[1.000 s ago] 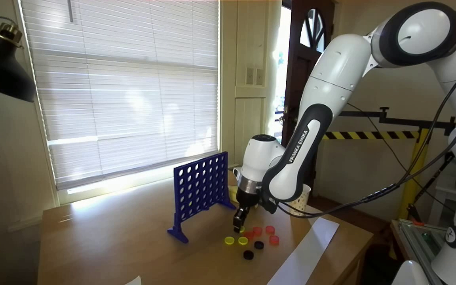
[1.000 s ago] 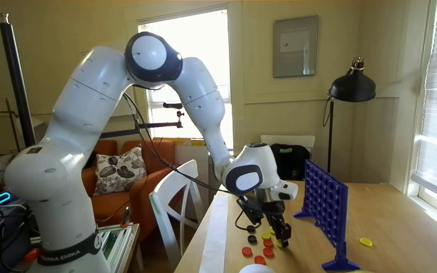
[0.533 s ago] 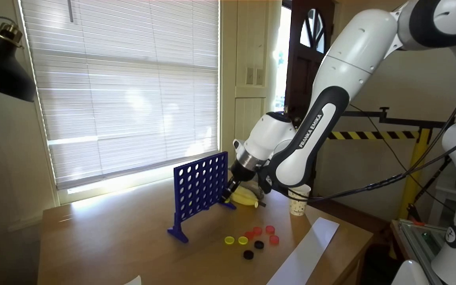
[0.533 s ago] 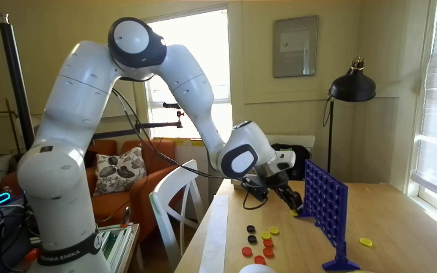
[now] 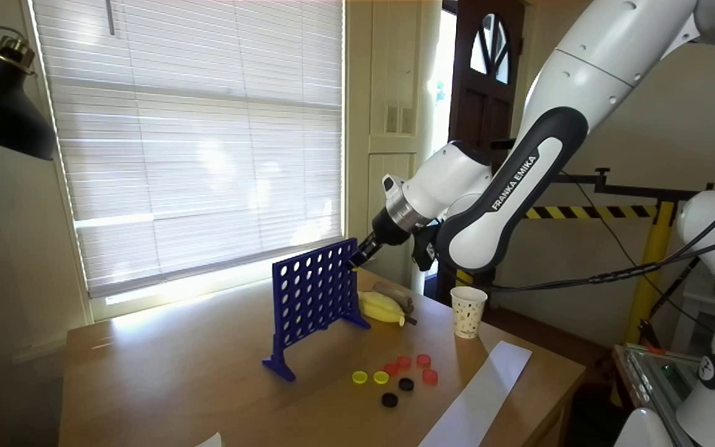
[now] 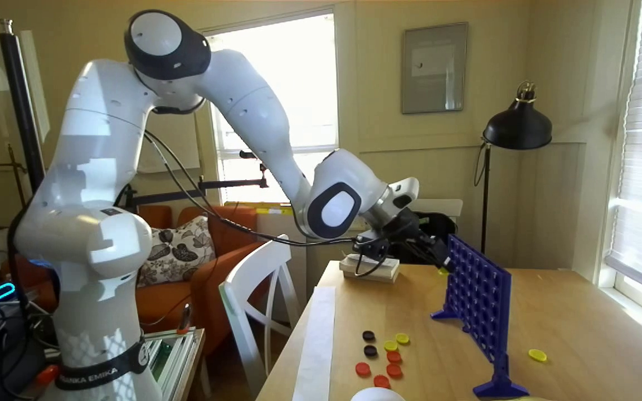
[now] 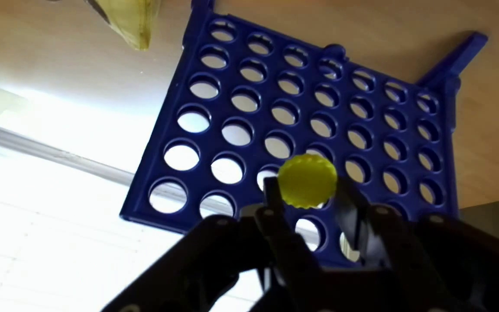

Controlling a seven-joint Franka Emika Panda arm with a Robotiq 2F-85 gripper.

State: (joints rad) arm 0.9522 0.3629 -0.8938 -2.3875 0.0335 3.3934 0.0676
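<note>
Swung up beside blue grid, clamping yellow disc in gripper; apparently mid-carry; likely needs raising above grid.

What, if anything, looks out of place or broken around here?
One yellow disc looks stray: in an exterior view it lies alone on one side of the blue grid, while the other loose discs cluster on the opposite side. The grid stands upright, and I see nothing spilled or broken.
</note>
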